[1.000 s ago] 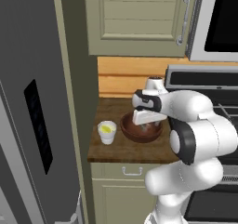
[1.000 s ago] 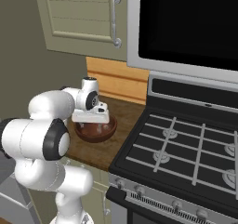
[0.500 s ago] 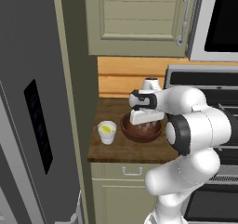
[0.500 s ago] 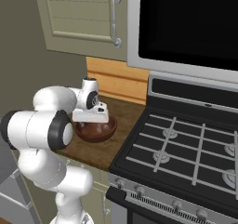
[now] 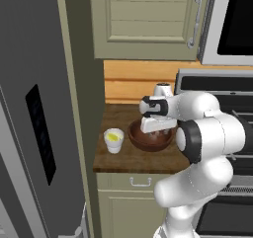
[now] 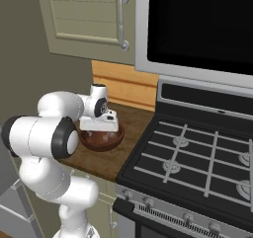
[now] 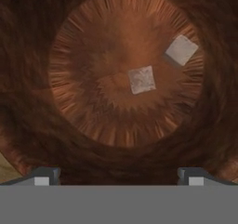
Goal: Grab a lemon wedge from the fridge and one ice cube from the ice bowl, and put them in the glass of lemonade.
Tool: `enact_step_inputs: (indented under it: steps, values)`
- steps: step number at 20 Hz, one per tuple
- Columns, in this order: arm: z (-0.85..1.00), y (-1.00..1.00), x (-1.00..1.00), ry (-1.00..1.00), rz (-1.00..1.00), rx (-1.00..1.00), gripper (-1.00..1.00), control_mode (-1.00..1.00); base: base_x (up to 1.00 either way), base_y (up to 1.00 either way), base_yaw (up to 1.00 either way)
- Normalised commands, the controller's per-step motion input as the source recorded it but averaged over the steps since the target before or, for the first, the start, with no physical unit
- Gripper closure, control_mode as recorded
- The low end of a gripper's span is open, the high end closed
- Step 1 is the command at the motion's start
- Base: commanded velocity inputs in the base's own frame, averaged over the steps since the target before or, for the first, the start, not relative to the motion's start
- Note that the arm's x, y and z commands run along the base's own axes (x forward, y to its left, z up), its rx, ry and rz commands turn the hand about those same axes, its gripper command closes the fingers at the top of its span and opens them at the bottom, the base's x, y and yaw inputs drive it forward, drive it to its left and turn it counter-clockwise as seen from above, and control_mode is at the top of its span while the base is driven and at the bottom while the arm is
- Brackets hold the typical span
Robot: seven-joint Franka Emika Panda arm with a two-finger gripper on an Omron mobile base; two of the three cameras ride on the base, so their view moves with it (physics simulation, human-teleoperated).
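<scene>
Spread wide and holding nothing, gripper (image 7: 118,181) poised over the wide reddish-brown wooden ice bowl (image 7: 69,139) — small pale square ice cube (image 7: 141,79) straight ahead, between the fingertip lines; second cube (image 7: 181,50) farther off, right — lemonade glass (image 5: 114,140) beside the bowl

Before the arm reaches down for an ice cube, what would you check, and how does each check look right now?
1. Tool open wide: ok.
2. Tool over the ice bowl: ok.
3. Ice cubes in the bowl: ok, two lie apart, one near the middle, one toward the rim.
4. Middle cube lined up between the fingertips: roughly ok, slightly off centre.
5. Glass of lemonade upright beside the bowl: ok.
6. Lemon wedge already in the glass: cannot tell.
</scene>
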Motion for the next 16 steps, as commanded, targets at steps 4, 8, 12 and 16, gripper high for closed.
enact_step_inputs:
  steps: [4,8,12,16]
  values:
    - [-0.05,-0.02,0.0,0.0,0.0,0.0,-1.0,-1.0,0.0,0.0,0.0]
    - [0.0,0.0,0.01,0.0,0.0,0.0,-1.0,-1.0,0.0,0.0,0.0]
    - [0.0,0.0,0.26,0.0,0.0,0.0,-1.0,-1.0,0.0,0.0,0.0]
    - [0.0,0.0,0.48,0.01,0.0,0.0,-1.0,-1.0,0.0,0.0,0.0]
